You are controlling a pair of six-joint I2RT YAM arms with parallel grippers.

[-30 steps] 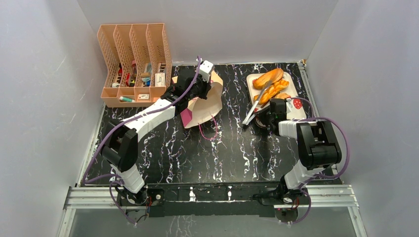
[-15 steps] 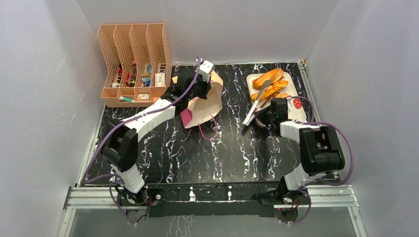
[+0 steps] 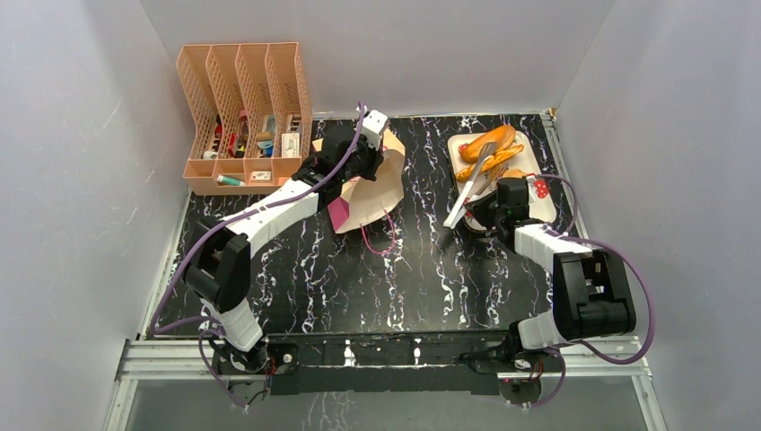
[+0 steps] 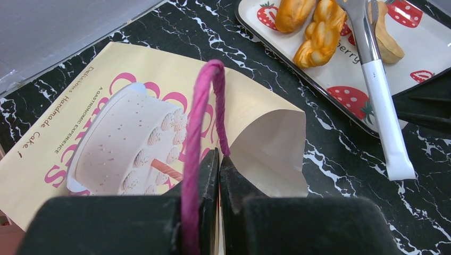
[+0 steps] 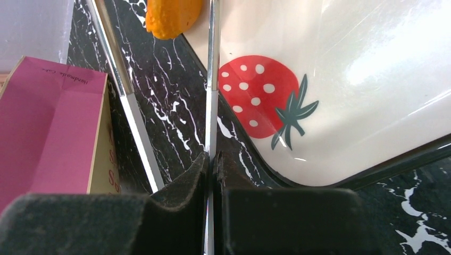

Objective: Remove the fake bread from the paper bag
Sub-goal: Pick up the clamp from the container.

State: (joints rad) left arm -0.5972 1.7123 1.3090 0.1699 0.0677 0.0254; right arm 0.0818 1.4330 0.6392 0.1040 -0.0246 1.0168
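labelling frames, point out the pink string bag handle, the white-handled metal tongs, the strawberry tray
pink string bag handle point(image 4: 198, 122), left wrist view, left strand
white-handled metal tongs point(image 4: 387, 122), left wrist view, white grip
white strawberry-print tray point(image 4: 431, 45), left wrist view, bare floor

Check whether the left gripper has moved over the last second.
No. In the top view the left gripper stays put just right of the peach file rack, shut on the rim of the paper bag.
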